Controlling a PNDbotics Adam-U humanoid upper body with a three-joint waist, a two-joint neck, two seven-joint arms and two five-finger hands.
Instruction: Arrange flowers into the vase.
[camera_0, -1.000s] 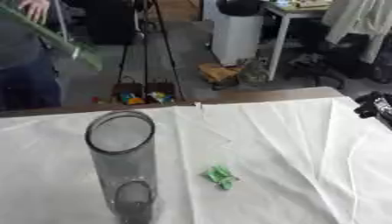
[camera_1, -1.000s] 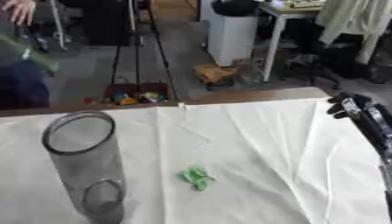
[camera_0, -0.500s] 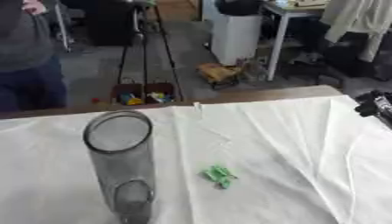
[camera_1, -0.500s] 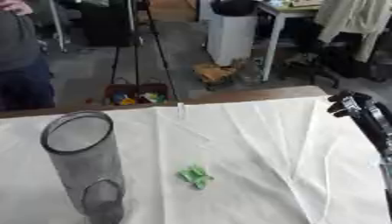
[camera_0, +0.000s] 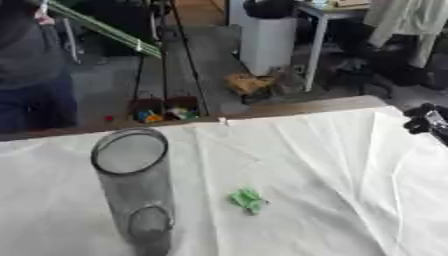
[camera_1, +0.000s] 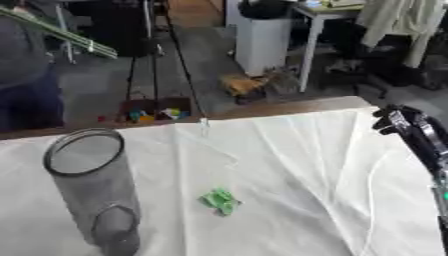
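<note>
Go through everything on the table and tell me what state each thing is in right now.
vase: upright on the cloth, mouth open, no flowers inside.
green scrap: lying loose on the cloth, right of the vase, touched by nothing.
white cloth: spread over the table, creased.
right hand: over the cloth's right edge, holding nothing; finger pose unclear.
left hand: not in view.

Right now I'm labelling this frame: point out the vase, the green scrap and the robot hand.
vase (camera_0: 131, 170), left eye view, side wall.
green scrap (camera_1: 219, 200), right eye view, its middle.
right robot hand (camera_1: 404, 124), right eye view, dark fingers.
</note>
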